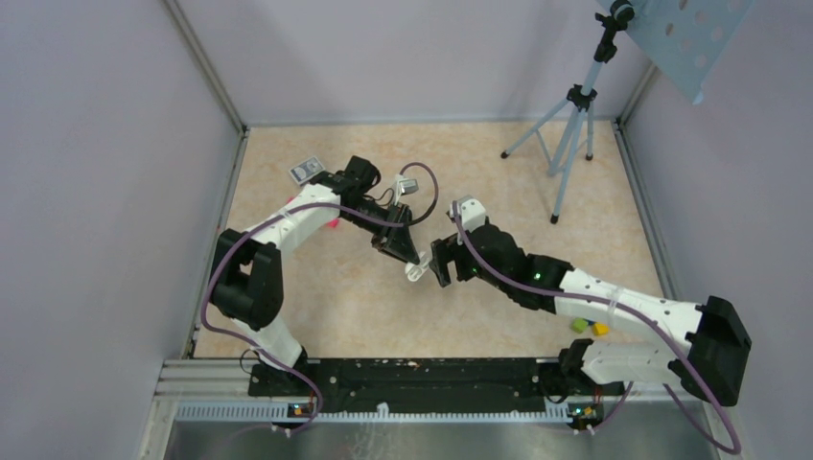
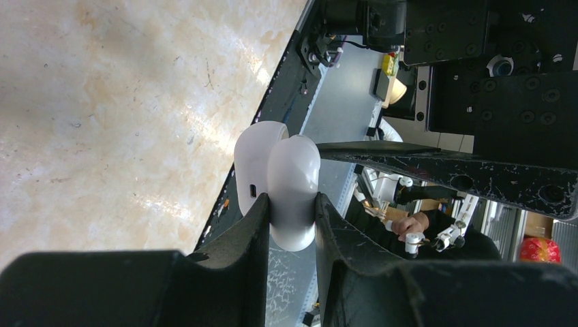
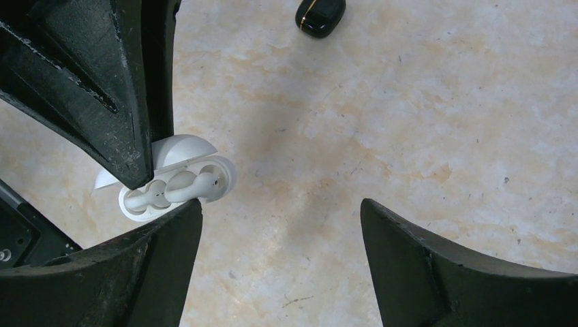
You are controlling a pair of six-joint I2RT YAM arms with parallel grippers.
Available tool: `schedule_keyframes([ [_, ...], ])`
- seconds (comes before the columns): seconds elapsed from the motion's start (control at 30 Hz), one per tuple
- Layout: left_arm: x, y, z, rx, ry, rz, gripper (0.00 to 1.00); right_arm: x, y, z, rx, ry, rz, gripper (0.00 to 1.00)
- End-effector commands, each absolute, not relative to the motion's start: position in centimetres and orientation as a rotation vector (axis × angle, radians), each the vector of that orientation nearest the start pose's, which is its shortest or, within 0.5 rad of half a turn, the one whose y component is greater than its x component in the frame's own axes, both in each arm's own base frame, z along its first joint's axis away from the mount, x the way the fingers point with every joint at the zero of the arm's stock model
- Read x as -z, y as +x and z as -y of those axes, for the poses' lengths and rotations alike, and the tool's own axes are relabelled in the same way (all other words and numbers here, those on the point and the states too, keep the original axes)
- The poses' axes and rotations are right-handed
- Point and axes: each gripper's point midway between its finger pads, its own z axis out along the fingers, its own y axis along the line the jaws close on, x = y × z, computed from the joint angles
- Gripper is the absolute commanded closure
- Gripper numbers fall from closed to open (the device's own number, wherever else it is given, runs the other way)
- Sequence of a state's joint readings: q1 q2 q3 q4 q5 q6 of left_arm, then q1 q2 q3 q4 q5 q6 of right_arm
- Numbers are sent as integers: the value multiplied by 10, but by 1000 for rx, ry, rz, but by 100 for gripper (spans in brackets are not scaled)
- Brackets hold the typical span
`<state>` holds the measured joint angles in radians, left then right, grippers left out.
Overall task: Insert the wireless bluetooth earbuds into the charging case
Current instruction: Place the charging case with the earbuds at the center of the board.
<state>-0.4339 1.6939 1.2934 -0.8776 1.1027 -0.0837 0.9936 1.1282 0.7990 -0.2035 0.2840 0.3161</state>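
My left gripper [image 2: 292, 212] is shut on the white charging case [image 2: 293, 184], held above the table; a small port shows on the case's other half [image 2: 253, 170]. In the right wrist view the case [image 3: 221, 178] hangs open below the left gripper's black fingers [image 3: 102, 82]. Two white earbuds [image 3: 191, 184] lie in its wells. My right gripper [image 3: 281, 214] is open and empty over bare table, its left finger just below the case. From above, the case [image 1: 417, 270] sits between the left gripper [image 1: 401, 251] and the right gripper [image 1: 441, 261].
A small black oval item [image 3: 320, 15] lies on the table beyond the case. A grey patterned card-like box [image 1: 305, 171] sits at the back left, a tripod [image 1: 568, 134] at the back right. Small coloured blocks [image 1: 590, 328] lie by the right arm.
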Motion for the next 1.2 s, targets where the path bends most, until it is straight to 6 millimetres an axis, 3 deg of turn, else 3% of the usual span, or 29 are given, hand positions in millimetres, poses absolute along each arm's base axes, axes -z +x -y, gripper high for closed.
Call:
schedule_keyframes([
  [0.0,-192,211,276,1716,735,-2533,100,-197,232,-283,-533,-489,-1981,16],
  [0.47,-192,210,276,1712,742,-2528,100,-205,232,-281,-538,-478,-1969,17],
  [0.6,-192,210,276,1709,744,-2529,100,-205,227,-268,-506,-467,-1990,17],
  [0.77,-194,212,277,1713,743,-2519,100,-214,221,-237,-550,-288,-1955,13],
  [1.0,-191,232,287,1770,630,-2492,100,-165,219,-209,-721,16,-2092,13],
  [1.17,-157,259,308,1785,495,-2467,100,-170,226,-193,-650,93,-2062,13],
])
